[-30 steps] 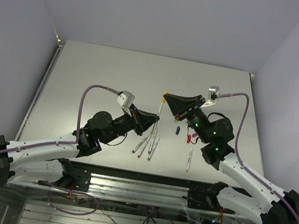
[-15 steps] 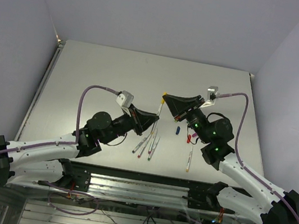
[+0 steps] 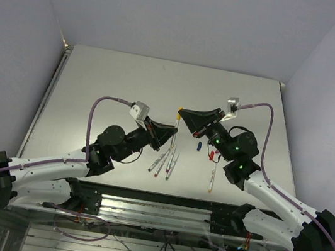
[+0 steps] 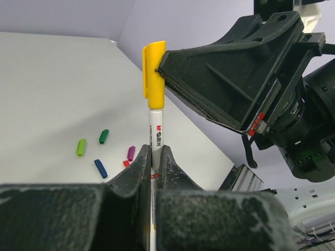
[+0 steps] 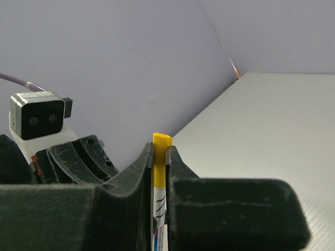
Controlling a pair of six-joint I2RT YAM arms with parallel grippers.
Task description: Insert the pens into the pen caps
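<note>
1. My left claw (image 4: 153, 152): jaws narrow, pinched on a white pen (image 4: 155, 123). The pen stands about upright, its shaft sticking up out of my fingers.
2. My right claw (image 5: 159, 152): jaws narrow too, clamped on the yellow cap (image 4: 153, 73). In the right wrist view the cap's rounded end pokes out above my fingertips.
3. The cap sits over the pen's upper end, with cap and pen in line. I can't tell if it is fully seated.
4. The two claws meet nearly tip to tip in the air over the middle of the table (image 3: 99, 76), right claw just beyond the left in the top view.
5. Loose on the table, in the left wrist view: light green cap (image 4: 81, 147) and dark green cap (image 4: 103, 136) near each other. Closer in are the blue cap (image 4: 100, 168), the magenta cap (image 4: 131, 153) and the red cap (image 4: 126, 163), with red just beside magenta.
6. In the top view, a cluster of loose pens (image 3: 162, 161) lies flat on the near side of my left claw. A single pen (image 3: 212, 178) lies apart to the right, by my right arm. The blue and red caps are between the two.
</note>
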